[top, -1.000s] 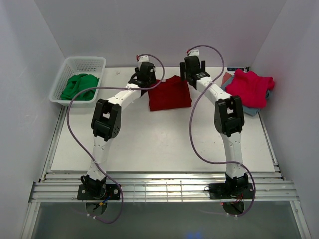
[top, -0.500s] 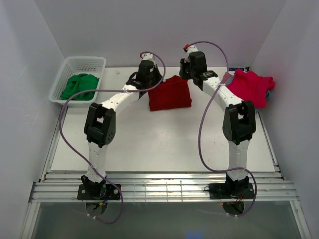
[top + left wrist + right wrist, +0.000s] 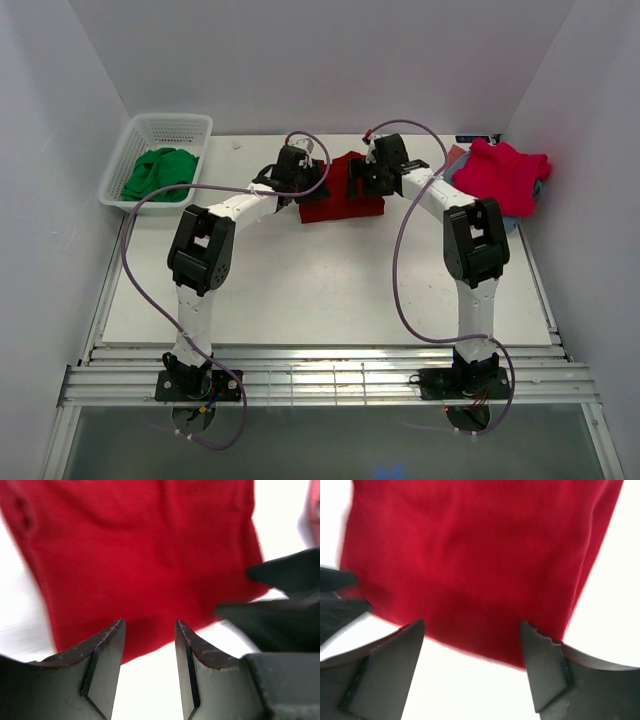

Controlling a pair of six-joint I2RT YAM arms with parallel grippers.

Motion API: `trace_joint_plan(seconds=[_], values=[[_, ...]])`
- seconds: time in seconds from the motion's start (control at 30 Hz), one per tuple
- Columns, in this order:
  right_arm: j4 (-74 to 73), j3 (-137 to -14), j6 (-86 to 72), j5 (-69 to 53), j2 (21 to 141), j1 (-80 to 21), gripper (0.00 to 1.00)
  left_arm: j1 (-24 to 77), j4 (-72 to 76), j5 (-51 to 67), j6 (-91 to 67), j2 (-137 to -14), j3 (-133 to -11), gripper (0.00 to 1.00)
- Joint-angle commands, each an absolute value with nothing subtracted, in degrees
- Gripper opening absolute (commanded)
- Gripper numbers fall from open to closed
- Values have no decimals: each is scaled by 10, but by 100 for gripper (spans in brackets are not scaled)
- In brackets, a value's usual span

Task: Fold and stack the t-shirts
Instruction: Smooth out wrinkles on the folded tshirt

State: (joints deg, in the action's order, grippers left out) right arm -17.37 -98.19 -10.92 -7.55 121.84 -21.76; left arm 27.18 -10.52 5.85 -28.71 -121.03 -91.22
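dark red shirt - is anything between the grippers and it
Nothing visible. The left gripper and right gripper hang open just above the dark red shirt; their wrist views show only cloth and table below them, with the other gripper off to one side.

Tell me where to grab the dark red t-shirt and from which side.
Pinch the dark red t-shirt at its near corners, coming down from the robot's side: it lies flat as a folded rectangle, so only the edges offer a hold.

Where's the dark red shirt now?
Top view: the dark red t-shirt lies far-centre on the table, between the white basket left and the pink-red t-shirt right.
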Motion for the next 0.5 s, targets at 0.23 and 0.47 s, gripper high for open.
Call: trace_joint_plan(seconds=[0.23, 0.47], values=[[-140, -871, -97, -15, 1117, -208, 91, 273, -36, 117, -301, -1212, -948, 55], [-142, -910, -100, -26, 1145, -187, 98, 273, -107, 66, -280, -1309, -1039, 54]])
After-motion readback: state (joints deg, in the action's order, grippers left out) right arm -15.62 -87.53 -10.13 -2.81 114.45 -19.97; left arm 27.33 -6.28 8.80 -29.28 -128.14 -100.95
